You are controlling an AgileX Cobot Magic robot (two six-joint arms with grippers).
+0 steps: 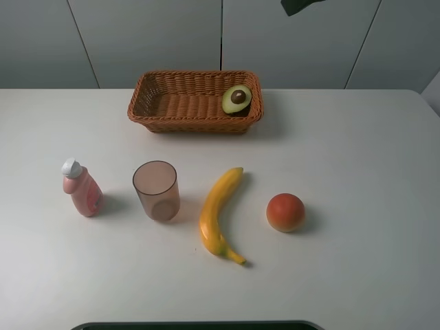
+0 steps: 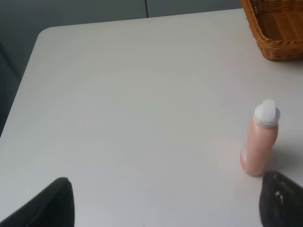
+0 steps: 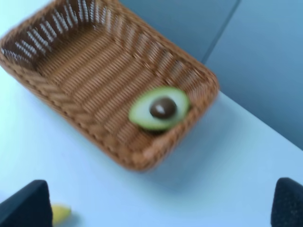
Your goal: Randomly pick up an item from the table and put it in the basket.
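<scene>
The halved avocado [image 1: 236, 99] lies cut face up, pit showing, in the right end of the brown wicker basket [image 1: 196, 126] at the back of the white table [image 1: 357, 151]. In the right wrist view, the avocado [image 3: 160, 108] rests against the basket's [image 3: 57, 101] wall. My right gripper [image 3: 158, 208] is open and empty, high above the table in front of the basket; a dark part of its arm [image 1: 302, 5] shows at the top edge. My left gripper [image 2: 165, 208] is open and empty, over the table's left side near the pink bottle [image 2: 259, 139].
In a row in front of the basket stand a pink bottle [image 1: 81, 187] with a white cap, a translucent brown cup [image 1: 157, 190], a yellow banana [image 1: 220, 213] and an orange-red round fruit [image 1: 285, 212]. The basket corner [image 2: 277, 28] shows in the left wrist view.
</scene>
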